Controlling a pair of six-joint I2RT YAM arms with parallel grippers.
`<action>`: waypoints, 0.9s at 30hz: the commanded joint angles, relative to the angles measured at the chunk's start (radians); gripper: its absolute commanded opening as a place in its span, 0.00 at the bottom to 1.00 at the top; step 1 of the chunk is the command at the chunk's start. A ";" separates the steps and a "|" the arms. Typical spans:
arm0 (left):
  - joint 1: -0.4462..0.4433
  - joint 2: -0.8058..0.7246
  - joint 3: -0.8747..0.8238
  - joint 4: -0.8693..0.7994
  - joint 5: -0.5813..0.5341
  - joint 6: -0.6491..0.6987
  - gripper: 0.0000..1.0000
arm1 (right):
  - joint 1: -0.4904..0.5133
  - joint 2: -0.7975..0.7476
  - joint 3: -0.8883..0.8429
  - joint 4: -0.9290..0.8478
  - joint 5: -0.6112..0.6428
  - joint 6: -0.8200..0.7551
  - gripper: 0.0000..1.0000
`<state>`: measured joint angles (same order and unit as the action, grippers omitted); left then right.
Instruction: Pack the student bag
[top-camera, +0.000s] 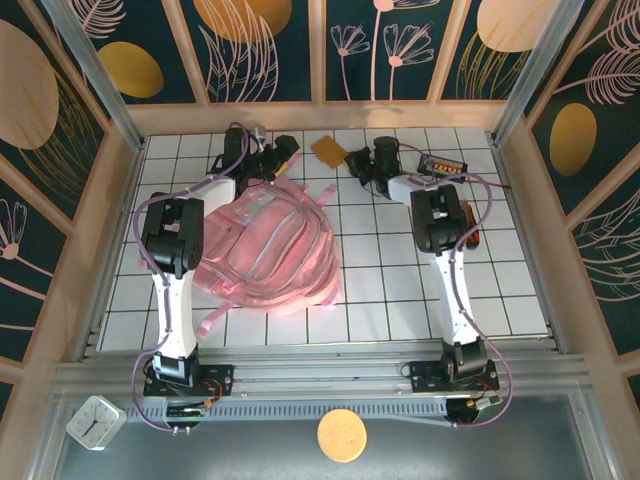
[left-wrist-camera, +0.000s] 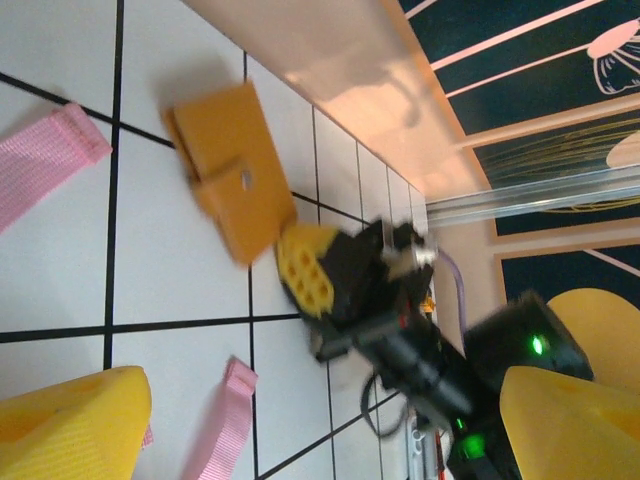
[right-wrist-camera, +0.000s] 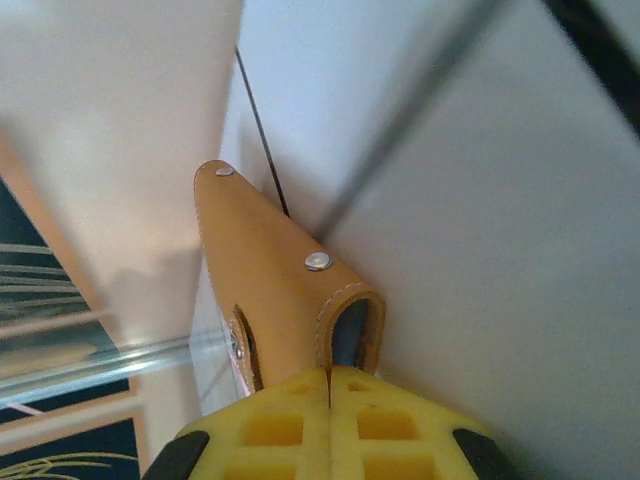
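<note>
The student bag (top-camera: 268, 250) is a large soft pink backpack with clear front pockets, lying flat on the tiled table left of centre. Its loose strap ends (left-wrist-camera: 45, 165) trail onto the tiles. My left gripper (top-camera: 275, 158) hovers at the bag's far edge, its yellow fingers (left-wrist-camera: 70, 425) wide apart with nothing between them. A tan leather case (top-camera: 328, 152) with rivets lies by the back wall. My right gripper (top-camera: 353, 160) is at its right edge. In the right wrist view the yellow pads (right-wrist-camera: 390, 420) are pressed together on the tan leather case's (right-wrist-camera: 265, 280) near end.
A dark device with orange keys (top-camera: 443, 163) lies at the back right, and a reddish object (top-camera: 472, 228) sits beside the right arm. The wooden back wall (top-camera: 320, 115) runs just behind both grippers. A small clock (top-camera: 95, 421) and a cork disc (top-camera: 342, 435) lie off the table in front.
</note>
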<state>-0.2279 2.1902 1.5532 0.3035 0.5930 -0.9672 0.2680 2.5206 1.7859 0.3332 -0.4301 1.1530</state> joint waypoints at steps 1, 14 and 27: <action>0.006 -0.040 0.008 -0.029 -0.006 0.054 0.89 | 0.004 -0.253 -0.265 -0.010 0.040 -0.070 0.00; -0.015 -0.148 -0.040 -0.129 0.008 0.167 0.90 | -0.017 -0.911 -0.806 -0.384 0.144 -0.271 0.00; -0.119 -0.386 -0.230 -0.325 -0.050 0.326 0.90 | -0.042 -1.146 -0.938 -0.621 0.079 -0.368 0.00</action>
<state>-0.3412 1.8683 1.3640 0.0380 0.5652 -0.6949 0.2279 1.4567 0.8326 -0.2558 -0.3748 0.8341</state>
